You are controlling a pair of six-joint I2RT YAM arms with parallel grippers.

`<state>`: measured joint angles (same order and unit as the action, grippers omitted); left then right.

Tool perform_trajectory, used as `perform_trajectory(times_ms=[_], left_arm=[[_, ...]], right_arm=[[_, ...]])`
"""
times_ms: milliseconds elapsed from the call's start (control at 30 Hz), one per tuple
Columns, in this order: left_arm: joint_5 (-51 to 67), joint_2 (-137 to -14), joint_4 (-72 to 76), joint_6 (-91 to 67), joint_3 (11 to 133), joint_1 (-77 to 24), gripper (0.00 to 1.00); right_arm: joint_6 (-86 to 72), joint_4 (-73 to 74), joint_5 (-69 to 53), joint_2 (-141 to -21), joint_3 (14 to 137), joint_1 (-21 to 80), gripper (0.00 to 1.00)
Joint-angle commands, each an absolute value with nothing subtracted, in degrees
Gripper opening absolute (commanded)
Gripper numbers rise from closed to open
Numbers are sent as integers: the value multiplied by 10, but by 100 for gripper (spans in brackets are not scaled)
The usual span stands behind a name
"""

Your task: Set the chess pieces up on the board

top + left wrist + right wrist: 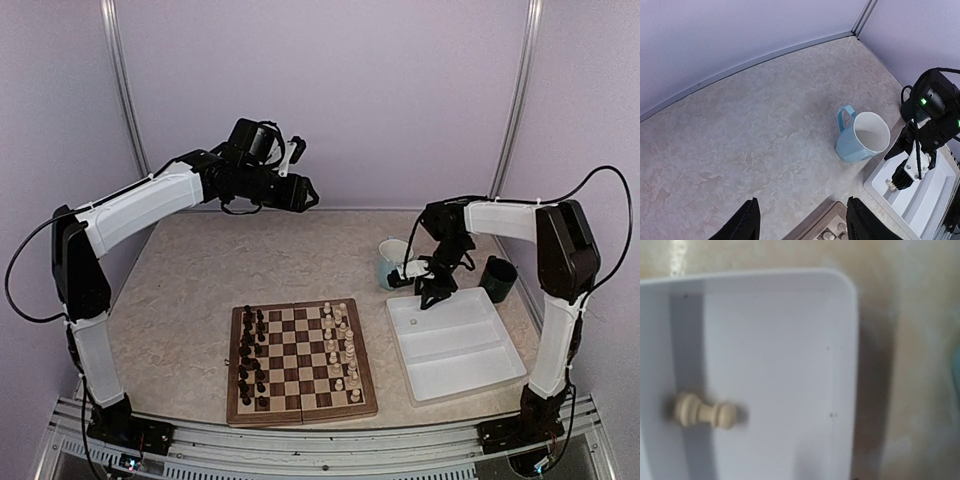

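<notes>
The board (236,415) lies in the middle of the table. Cream-white chess pieces (339,345) stand on its right columns and dark pieces (250,355) on its left columns. One cream piece (705,412) lies on its side in the white tray (842,365); it also shows in the top view (414,323) and the left wrist view (888,183). My right gripper (432,293) hangs just above the tray's far left corner, close to that piece; its fingers do not show in its own view. My left gripper (802,222) is open and empty, raised high over the table's far side (306,193).
A light blue mug (394,263) stands behind the tray's far left corner, also in the left wrist view (862,137). A dark green cup (497,278) stands at the tray's far right. The board's corner (830,225) shows between my left fingers.
</notes>
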<state>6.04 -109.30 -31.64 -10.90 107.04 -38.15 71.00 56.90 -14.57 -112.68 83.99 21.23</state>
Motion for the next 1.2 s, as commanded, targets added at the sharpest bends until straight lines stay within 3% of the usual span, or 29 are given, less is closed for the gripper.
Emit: perform_trajectory(times_ms=[0,367,767,1167], left_arm=[[66,-1099,-332,-100,1084,-377,59],[55,-1079,-350,-101,1066,-373,59],[48,-1059,-340,-106,1042,-371,59],[54,-1033,-327,-106,1002,-363,59]], right_arm=[[818,555,-132,-1151,833,235,44],[911,555,-117,-1168,820,264,43],[908,653,-119,-1152,938,254,51],[975,636,-105,-1114,853,262,37]])
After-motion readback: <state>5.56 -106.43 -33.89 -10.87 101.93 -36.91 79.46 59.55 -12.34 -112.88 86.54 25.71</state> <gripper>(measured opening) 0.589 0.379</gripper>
